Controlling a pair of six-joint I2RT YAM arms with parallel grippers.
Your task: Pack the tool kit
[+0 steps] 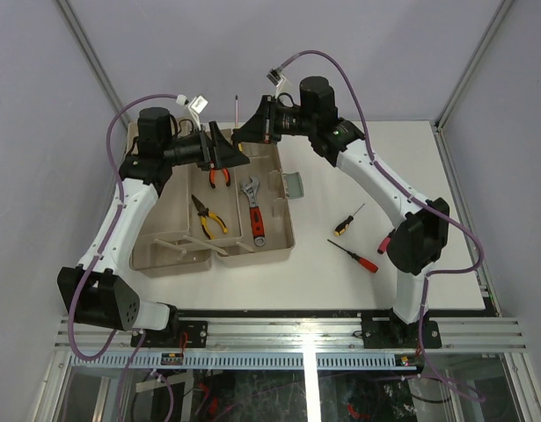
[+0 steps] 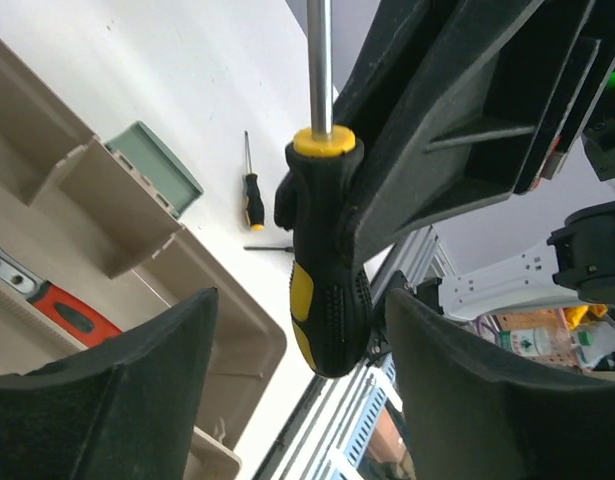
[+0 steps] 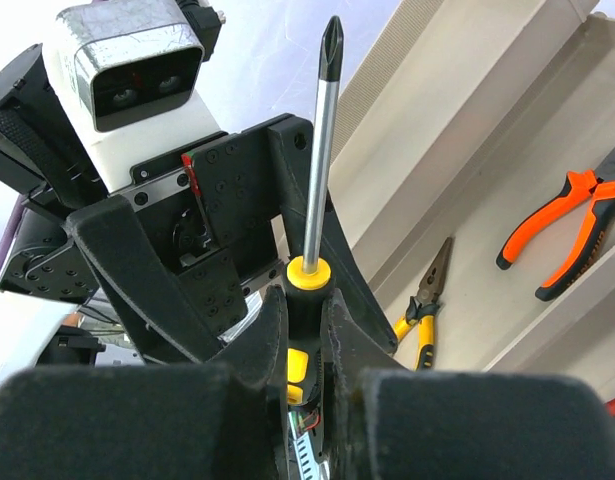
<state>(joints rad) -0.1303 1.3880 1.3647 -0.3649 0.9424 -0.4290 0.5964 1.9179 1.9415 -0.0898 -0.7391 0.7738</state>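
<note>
The open tan tool kit box (image 1: 286, 239) lies left of centre and holds orange pliers (image 1: 219, 176), yellow pliers (image 1: 208, 217) and a red-handled wrench (image 1: 253, 213). Above its far end my right gripper (image 1: 251, 130) is shut on the handle of a black-and-yellow screwdriver (image 3: 322, 150), whose shaft (image 1: 237, 110) points up. My left gripper (image 2: 301, 325) is open, one finger on each side of the handle's butt end (image 2: 327, 290). A gap shows on both sides. The left gripper's body fills the right wrist view behind the shaft.
On the white table right of the box lie a small black-and-yellow screwdriver (image 1: 347, 220) and a red-handled one (image 1: 354, 256). The pale green latch (image 1: 292, 185) sticks out from the box's right side. Beige trays (image 1: 178, 249) sit at the box's near end.
</note>
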